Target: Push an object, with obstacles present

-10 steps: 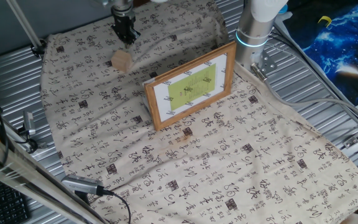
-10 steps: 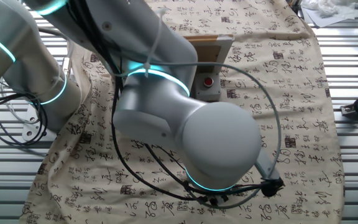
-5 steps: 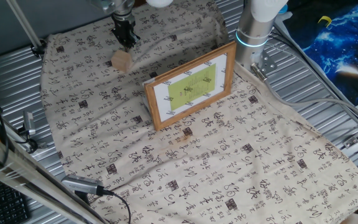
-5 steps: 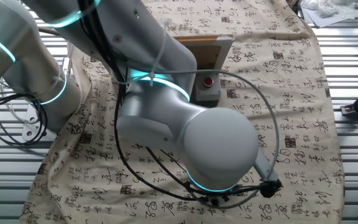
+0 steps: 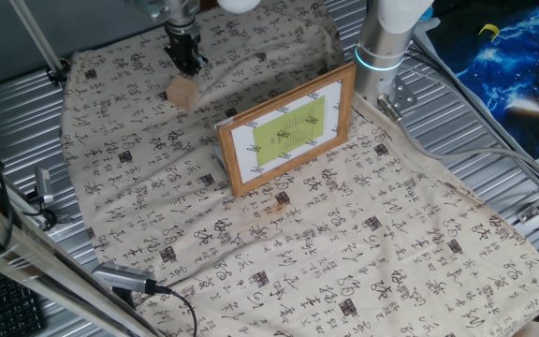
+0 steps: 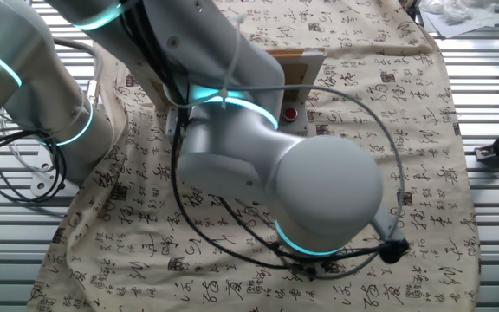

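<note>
The small tan wooden cube (image 5: 183,91) sits on the patterned cloth at the upper left. My gripper (image 5: 187,65) points down just behind it, fingers close together with nothing between them, its tips at or just off the cube's far side. The picture frame (image 5: 288,127), brown border with white mat and yellow-green centre, stands tilted on the cloth to the right of the cube. In the other fixed view the arm (image 6: 267,173) hides the cube and gripper; only the frame's back edge (image 6: 297,61) shows.
The arm's base column (image 5: 382,56) stands behind the frame's right end. A small box with a red button (image 6: 290,117) is by the frame. Ribbed metal tabletop (image 5: 494,140) surrounds the cloth. Cables and a black probe (image 5: 124,279) lie at the front left.
The gripper has shifted slightly toward the camera. The cube has barely moved. In the other fixed view the arm's elbow has swung right.
</note>
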`<state>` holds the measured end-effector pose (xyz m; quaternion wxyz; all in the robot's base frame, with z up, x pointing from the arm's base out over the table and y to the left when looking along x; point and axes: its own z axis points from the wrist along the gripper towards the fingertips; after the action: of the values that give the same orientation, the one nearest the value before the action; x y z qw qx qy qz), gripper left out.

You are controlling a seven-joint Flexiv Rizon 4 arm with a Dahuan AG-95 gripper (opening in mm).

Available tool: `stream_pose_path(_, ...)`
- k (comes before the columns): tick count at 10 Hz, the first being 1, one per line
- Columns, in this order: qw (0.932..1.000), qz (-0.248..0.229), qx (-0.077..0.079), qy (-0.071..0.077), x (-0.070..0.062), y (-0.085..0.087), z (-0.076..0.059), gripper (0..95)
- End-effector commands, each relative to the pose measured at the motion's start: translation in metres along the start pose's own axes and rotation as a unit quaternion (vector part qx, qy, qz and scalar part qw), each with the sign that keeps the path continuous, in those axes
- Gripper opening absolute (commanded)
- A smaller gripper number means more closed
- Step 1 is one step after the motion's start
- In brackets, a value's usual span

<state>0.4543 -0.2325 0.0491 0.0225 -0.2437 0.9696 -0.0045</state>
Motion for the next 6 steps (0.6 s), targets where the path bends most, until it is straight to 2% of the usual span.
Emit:
stream_pose_path(1, 1.0, 0.001, 0.0, -0.003, -0.013, 0.0, 0.003, 0.0)
stream_pose_path(2, 1.0, 0.002, 0.001, -0.002, -0.022, 0.0, 0.004, 0.0)
stream_pose_path(5, 1.0, 0.004, 0.0, -0.003, -0.038, 0.001, 0.006, 0.0)
stream_pose_path(6, 1.0, 0.005, 0.0, -0.003, -0.048, 0.003, 0.008, 0.0)
